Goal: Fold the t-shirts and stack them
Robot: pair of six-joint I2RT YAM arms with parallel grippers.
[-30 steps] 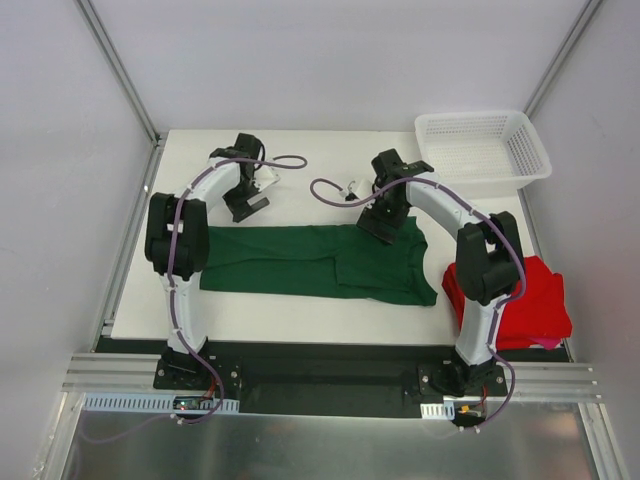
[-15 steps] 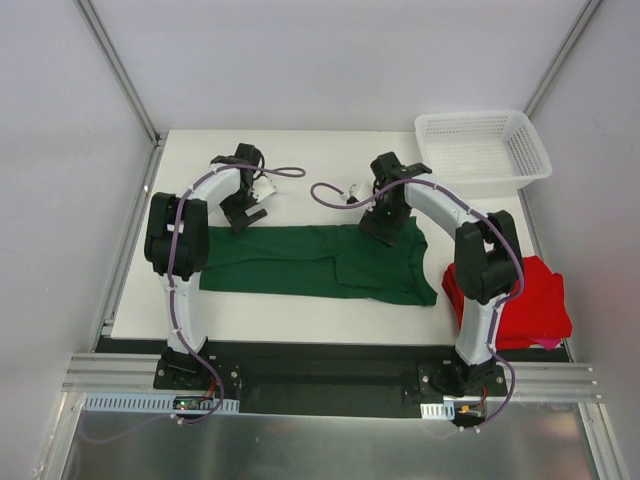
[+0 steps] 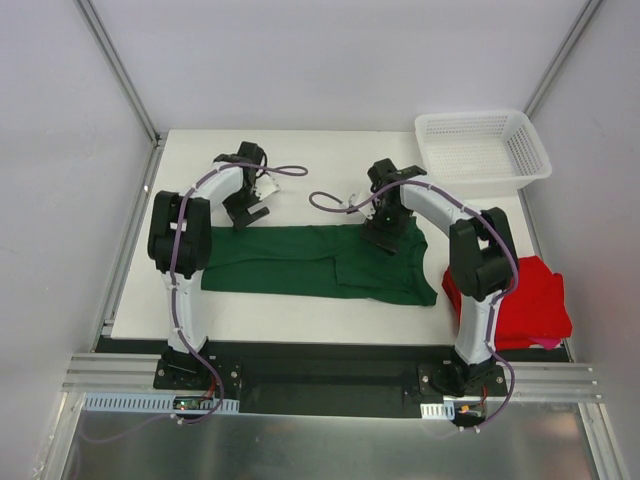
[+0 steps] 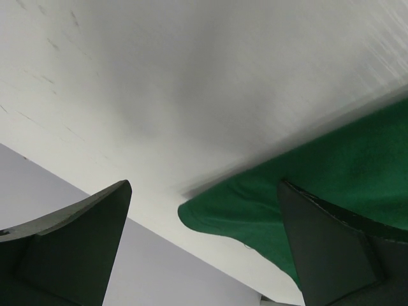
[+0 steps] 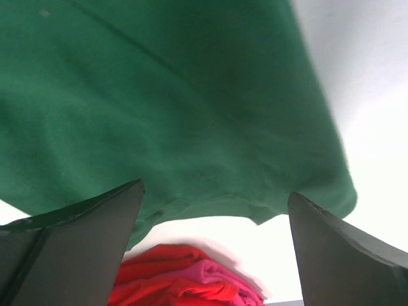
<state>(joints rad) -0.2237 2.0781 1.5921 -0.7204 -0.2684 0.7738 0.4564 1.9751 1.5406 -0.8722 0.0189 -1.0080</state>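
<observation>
Across the middle of the white worktop (image 3: pixel 300 160) the dark green t-shirt (image 3: pixel 300 262) lies flat as a long band running left to right, while the bright red t-shirt (image 3: pixel 540 300) sits bunched in a thick heap at the near right corner, partly hidden behind the right arm. The left gripper (image 3: pixel 247 208) hangs low over the green shirt's far left corner and the right gripper (image 3: pixel 385 232) over its far right edge, both spread wide with nothing held. A white mesh basket (image 3: pixel 483 148) stands at the far right corner, well apart from both shirts.

Plain dark green t-shirt (image 3: pixel 320 262), bright red t-shirt (image 3: pixel 535 300), white mesh basket (image 3: pixel 484 146).
</observation>
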